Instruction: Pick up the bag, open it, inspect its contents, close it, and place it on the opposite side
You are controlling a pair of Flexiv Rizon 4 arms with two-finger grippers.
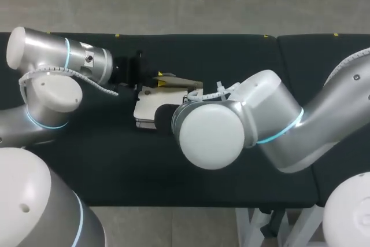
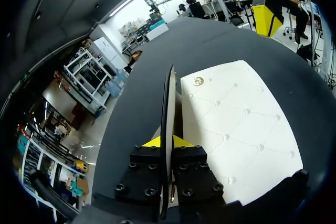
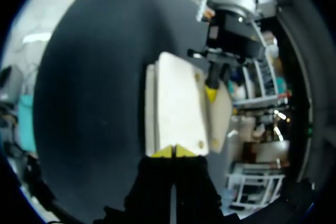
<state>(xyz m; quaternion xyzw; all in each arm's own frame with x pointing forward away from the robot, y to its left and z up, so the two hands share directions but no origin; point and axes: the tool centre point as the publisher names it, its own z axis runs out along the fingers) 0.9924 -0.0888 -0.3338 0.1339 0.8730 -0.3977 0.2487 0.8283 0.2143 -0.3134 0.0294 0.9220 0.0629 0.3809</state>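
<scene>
Our left arm (image 1: 58,85) comes in from the left side of the dark table (image 1: 231,62), its wrist stretched level toward the middle. The left end effector (image 1: 161,79) is at the far edge of the cream quilted bag (image 1: 151,105). In the left wrist view this end effector (image 2: 167,141) is clenched on the bag's flap (image 2: 169,98), which stands edge-on between its yellow tips and rises well clear of the bag's body. The quilted face lies flat just beside it, with a small gold stud (image 2: 198,81) near its far corner. The bag rests on the table near the middle, a little toward our left, partly hidden in the head view by the arm above it. Our right arm (image 1: 272,120) enters from the right and reaches past the middle. Its large pale elbow joint hangs over the table, and its dark wrist points down at the bag's near edge, so its end effector is hidden from above. In the right wrist view the right end effector (image 3: 175,151) has its yellow tips drawn close together, right against the bag's near edge. We cannot tell whether a layer of the bag is nipped between them. Ahead of it in that view, the left end effector holds the flap lifted off the bag's far side.
</scene>
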